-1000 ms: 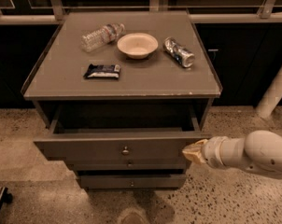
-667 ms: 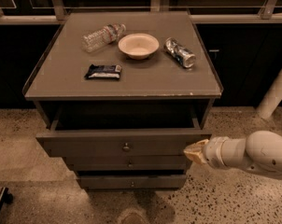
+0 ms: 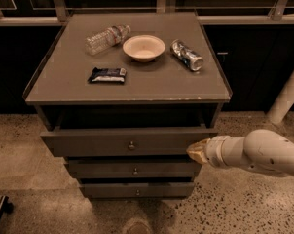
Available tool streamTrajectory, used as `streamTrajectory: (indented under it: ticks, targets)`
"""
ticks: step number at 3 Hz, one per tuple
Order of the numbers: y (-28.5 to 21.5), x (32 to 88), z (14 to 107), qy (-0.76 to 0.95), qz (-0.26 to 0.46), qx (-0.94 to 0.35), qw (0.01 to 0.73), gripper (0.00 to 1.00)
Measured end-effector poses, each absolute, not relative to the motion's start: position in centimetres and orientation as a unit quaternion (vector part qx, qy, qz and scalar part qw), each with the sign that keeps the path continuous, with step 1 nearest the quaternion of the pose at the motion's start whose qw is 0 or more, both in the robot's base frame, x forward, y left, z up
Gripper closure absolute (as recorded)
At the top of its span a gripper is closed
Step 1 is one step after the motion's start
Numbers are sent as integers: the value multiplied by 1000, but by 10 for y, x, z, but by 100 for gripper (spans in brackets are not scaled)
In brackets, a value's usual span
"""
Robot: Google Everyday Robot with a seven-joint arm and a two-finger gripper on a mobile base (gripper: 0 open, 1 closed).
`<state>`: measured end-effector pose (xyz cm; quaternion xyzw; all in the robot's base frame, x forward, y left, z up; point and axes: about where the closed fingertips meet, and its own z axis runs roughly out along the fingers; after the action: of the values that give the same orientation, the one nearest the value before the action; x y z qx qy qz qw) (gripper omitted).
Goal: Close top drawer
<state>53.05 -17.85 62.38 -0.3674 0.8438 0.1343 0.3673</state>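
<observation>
The top drawer [image 3: 88, 141] is the widest grey-brown drawer of the cabinet, with a small round knob [image 3: 131, 145] at the centre of its front. It stands partly pulled out, with a dark gap above its front. My gripper [image 3: 196, 150] comes in from the right on a white arm [image 3: 254, 152] and its tan tip touches the right end of the drawer front.
On the cabinet top [image 3: 64, 82] lie a plastic bottle [image 3: 106, 37], a white bowl [image 3: 143, 48], a crushed can [image 3: 187, 55] and a dark snack packet [image 3: 107, 75]. Two narrower drawers [image 3: 135, 170] sit below. A white post [image 3: 287, 94] stands at right.
The top drawer's front has moved back toward the cabinet, so the open gap is narrower. My gripper has followed it inward at the right end.
</observation>
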Motion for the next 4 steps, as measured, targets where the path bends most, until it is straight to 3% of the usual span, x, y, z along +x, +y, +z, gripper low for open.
streamTrajectory:
  ticks: [4]
  targets:
    - [-156, 576, 627, 845, 100, -367, 376, 100]
